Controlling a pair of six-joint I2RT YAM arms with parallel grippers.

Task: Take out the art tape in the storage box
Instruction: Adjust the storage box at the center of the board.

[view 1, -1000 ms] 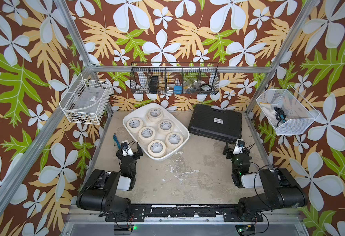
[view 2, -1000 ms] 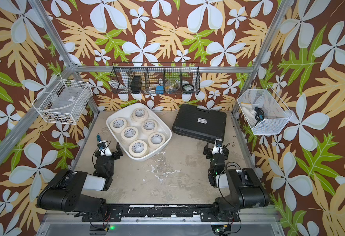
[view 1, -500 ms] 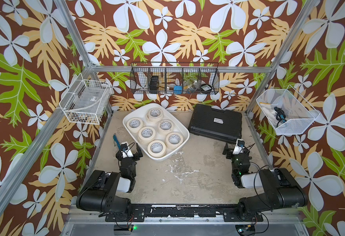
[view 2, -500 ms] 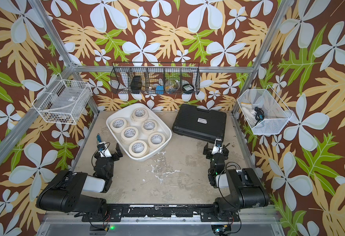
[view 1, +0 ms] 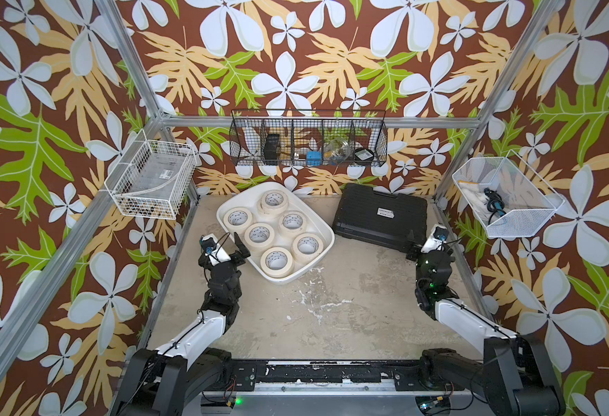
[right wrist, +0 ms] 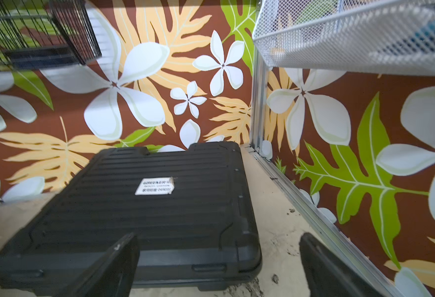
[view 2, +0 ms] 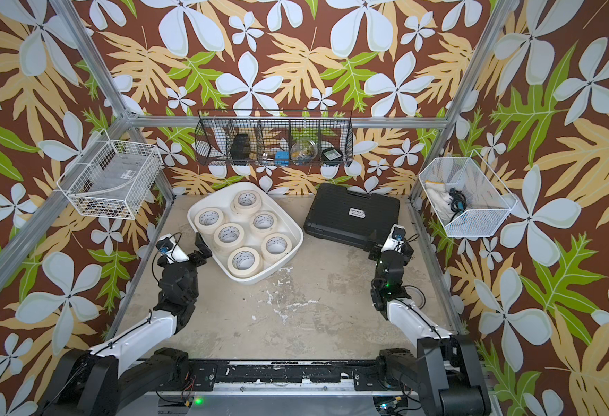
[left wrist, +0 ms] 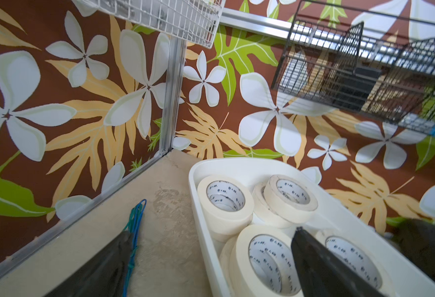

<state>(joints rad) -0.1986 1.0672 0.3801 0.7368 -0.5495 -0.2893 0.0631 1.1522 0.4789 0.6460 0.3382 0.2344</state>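
Left gripper (view 1: 222,240), jaws spread, hovers just left of the storage box (view 1: 285,280), where 6 art tape (view 1: 247,236) rolls show on top. Right gripper (view 1: 423,244), jaws spread, faces the black hard case (view 1: 378,216).

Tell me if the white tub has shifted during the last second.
No. The tub still sits at the same gap from the black case.

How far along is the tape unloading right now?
Done: nothing; no roll lies outside the storage box. In hand: nothing; left tool open at the box's rim, right tool open near the black case. Left: all the art tape, six stacks visible.
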